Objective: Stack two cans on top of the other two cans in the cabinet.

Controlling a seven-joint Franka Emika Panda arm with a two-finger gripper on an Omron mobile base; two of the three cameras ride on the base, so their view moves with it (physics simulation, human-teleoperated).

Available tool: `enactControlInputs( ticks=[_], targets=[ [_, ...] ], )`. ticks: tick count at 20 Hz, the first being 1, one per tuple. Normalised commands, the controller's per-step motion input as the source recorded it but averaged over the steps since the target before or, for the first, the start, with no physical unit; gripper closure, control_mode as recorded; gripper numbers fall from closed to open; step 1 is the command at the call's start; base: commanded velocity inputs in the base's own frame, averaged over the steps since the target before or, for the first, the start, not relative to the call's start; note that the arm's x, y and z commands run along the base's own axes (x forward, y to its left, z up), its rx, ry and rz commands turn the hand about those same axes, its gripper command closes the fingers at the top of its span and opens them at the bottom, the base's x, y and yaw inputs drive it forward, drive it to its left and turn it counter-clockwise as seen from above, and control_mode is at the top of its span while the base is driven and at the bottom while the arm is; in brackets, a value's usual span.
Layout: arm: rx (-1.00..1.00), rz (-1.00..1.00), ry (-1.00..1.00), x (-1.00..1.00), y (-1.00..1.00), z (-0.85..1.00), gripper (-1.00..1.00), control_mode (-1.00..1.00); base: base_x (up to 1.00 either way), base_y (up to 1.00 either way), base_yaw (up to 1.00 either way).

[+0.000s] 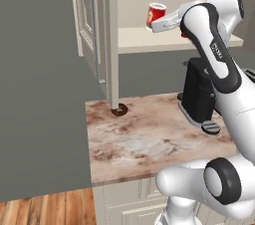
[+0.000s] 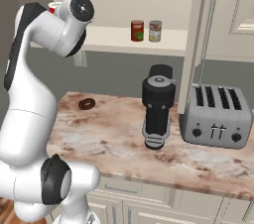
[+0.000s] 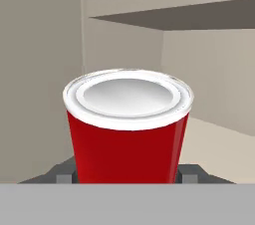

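A red can with a silver lid [image 3: 127, 129] sits between the fingertips of my gripper [image 3: 127, 175], which is shut on it. In the left base view this red can [image 1: 156, 14] is slightly tilted at the end of my gripper [image 1: 160, 23], over the left part of the cabinet's beige shelf [image 1: 144, 40]. The cabinet door [image 1: 92, 25] stands open to the left. Two more cans stand upright side by side further right on the shelf [image 2: 109, 38]: a red one [image 2: 137, 30] and a pale one [image 2: 155, 31]. My arm hides most of the held can [image 2: 53, 6] in the right base view.
On the marble counter [image 1: 149, 139] below the shelf stand a black appliance [image 2: 158, 109] and a silver toaster [image 2: 216, 116]. A chocolate doughnut [image 2: 87, 103] lies near the wall. The right cabinet door [image 2: 196, 44] hangs open, edge-on, by the toaster.
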Motion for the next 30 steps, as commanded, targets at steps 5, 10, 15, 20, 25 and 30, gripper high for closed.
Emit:
enactControlInputs(
  ticks=[5,10,15,20,25,30],
  targets=[
    [0.00,0.07,0.00,0.10,0.31,0.07,1.00,-1.00,0.00,0.00,0.00],
    [0.00,0.06,-0.01,0.11,0.24,-0.08,1.00,-1.00,0.00,0.00,0.00],
    [0.00,0.03,-0.02,0.19,0.22,-0.07,1.00,-1.00,0.00,0.00,0.00],
    [0.00,0.00,0.00,0.21,0.22,0.00,1.00,-1.00,0.00,0.00,0.00],
    [0.00,0.00,0.00,0.15,0.20,0.00,1.00,-1.00,0.00,0.00,0.00],
    [0.00,0.00,0.00,0.26,0.13,0.00,1.00,-1.00,0.00,0.00,0.00]
  ],
)
